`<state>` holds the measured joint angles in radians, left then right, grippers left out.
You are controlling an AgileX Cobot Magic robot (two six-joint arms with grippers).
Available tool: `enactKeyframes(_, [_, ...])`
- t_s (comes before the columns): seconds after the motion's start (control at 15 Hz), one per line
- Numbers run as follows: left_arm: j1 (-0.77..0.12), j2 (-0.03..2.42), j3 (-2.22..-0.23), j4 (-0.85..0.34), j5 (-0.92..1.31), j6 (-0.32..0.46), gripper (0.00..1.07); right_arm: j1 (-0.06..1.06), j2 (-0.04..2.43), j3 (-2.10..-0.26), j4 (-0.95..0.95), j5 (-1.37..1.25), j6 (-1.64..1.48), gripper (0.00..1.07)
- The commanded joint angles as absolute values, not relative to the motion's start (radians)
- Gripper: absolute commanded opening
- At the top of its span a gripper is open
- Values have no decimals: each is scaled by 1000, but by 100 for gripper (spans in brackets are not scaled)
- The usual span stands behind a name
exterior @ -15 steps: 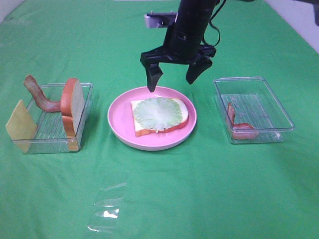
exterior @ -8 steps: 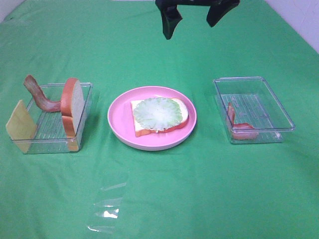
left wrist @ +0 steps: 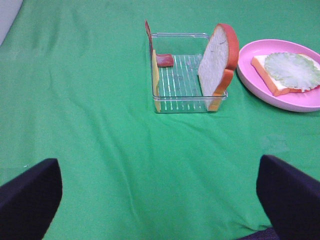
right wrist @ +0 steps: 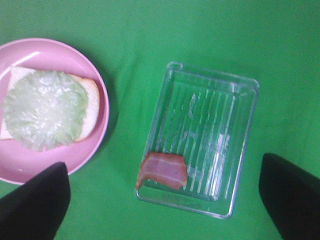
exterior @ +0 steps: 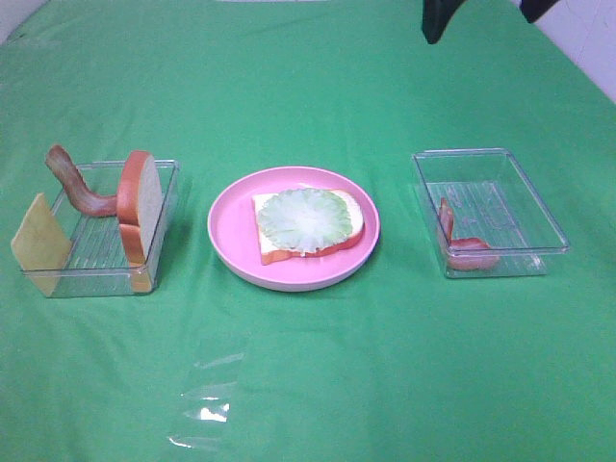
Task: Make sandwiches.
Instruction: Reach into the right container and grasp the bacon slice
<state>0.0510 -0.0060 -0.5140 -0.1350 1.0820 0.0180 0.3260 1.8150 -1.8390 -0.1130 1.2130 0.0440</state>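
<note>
while both arms hang clear of the food, the left gripper (left wrist: 157, 161) and the right gripper (exterior: 479, 27) stand spread wide and empty. on the pink plate (exterior: 226, 231) lies a bread slice (exterior: 271, 252) topped with lettuce (exterior: 303, 219) (the sandwich so far). the left-hand tray (exterior: 96, 284) holds upright bread (exterior: 144, 207), bacon (exterior: 72, 183) and cheese (exterior: 40, 245); the right-hand tray (exterior: 481, 152) holds one bacon strip (exterior: 470, 252).

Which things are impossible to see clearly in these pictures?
- Exterior high view: the top edge cuts off the right arm's jaws, so only two dark tips show. The left arm's jaws are out of frame.
- All views: the lettuce covers the middle of the bread slice; anything between them is hidden.
- Exterior high view: the clear glinting patch on the cloth is too faint to identify.
</note>
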Motion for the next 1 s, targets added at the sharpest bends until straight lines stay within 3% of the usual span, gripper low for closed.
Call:
enactKeyframes(0.07, [50, -11, -515, -141, 1077, 17, 98, 270, 1739, -1667, -102, 1329, 65, 98])
enactKeyframes(0.47, [50, -11, -515, -141, 1077, 17, 98, 260, 1704, -1468, -60, 1256, 81, 98])
enactKeyframes(1.0, [50, -11, -515, -141, 1077, 17, 98, 262, 1782, -1468, 9, 1112, 81, 98])
